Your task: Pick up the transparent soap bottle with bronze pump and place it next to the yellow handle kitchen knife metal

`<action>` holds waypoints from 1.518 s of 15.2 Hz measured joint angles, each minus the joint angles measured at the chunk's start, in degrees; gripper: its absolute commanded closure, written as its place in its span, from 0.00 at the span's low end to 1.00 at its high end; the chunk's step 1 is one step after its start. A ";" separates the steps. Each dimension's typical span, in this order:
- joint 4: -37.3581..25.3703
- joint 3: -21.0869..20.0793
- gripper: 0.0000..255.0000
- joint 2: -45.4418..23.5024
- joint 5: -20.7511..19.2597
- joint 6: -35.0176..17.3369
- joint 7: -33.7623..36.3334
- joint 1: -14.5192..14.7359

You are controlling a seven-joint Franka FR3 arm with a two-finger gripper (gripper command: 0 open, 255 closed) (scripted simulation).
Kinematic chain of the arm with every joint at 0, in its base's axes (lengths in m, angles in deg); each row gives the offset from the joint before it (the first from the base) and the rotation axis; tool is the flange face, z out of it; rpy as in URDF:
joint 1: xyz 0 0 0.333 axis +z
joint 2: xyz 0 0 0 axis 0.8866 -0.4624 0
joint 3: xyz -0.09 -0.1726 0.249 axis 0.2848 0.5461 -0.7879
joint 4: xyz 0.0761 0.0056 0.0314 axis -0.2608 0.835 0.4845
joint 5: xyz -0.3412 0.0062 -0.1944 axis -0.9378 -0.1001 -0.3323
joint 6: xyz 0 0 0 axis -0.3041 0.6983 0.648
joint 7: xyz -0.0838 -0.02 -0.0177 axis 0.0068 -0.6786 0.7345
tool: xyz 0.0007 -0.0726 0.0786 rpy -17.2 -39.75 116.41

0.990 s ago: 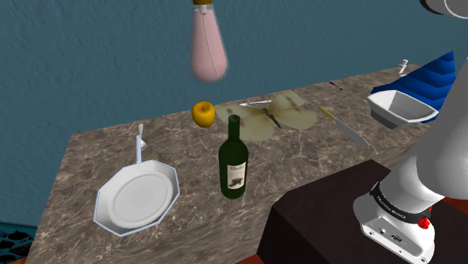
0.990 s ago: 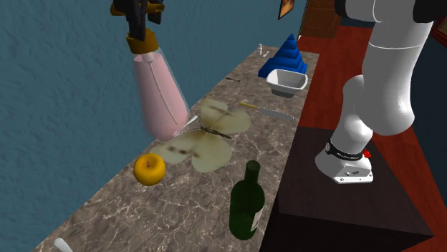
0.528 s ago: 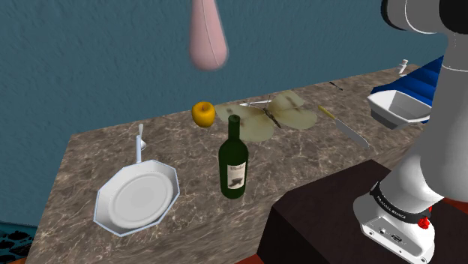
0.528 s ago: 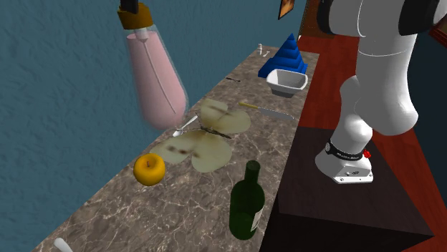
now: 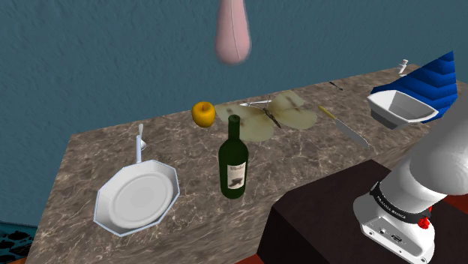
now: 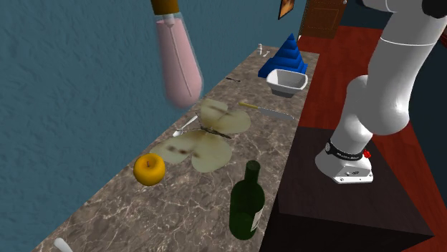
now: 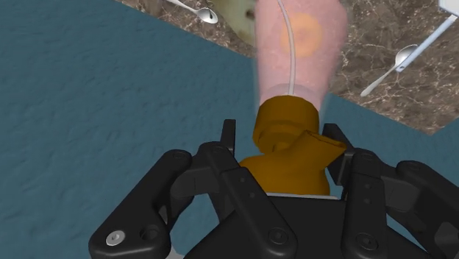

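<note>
The soap bottle (image 5: 232,34) has a clear body filled with pink liquid and hangs high above the marble counter (image 5: 97,150). In the second exterior view the soap bottle (image 6: 179,64) tilts a little, its bronze pump (image 6: 166,6) at the top. My gripper (image 7: 283,140) is shut on the bronze pump (image 7: 290,147), and the bottle (image 7: 298,44) hangs below it. The knife (image 5: 343,126), with a yellow handle and a metal blade, lies flat toward the shoulder view's right. In the second exterior view the knife (image 6: 266,109) lies near the white bowl.
On the counter stand a green wine bottle (image 5: 233,161), a white plate (image 5: 137,195) with a utensil (image 5: 139,142) beside it, a yellow apple (image 5: 203,113) and flat greenish leaf shapes (image 5: 281,112). A white bowl (image 5: 401,109) and a blue cone (image 5: 435,75) sit past the knife.
The bottle, held by its pump, has risen and moved toward the shoulder view's right, nearer the knife's side of the counter. The arm has swung with it.
</note>
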 measured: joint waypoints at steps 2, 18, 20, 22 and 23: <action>5.20 1.95 1.00 4.45 3.61 -2.24 -3.09 -2.94; 25.55 21.00 1.00 22.35 15.65 -9.57 -28.39 -12.29; 26.50 23.24 1.00 23.35 16.16 -9.68 -31.31 -13.03; 27.69 25.41 1.00 24.32 16.58 -10.06 -34.13 -13.70; 27.86 26.61 1.00 24.39 16.76 -10.21 -35.68 -14.09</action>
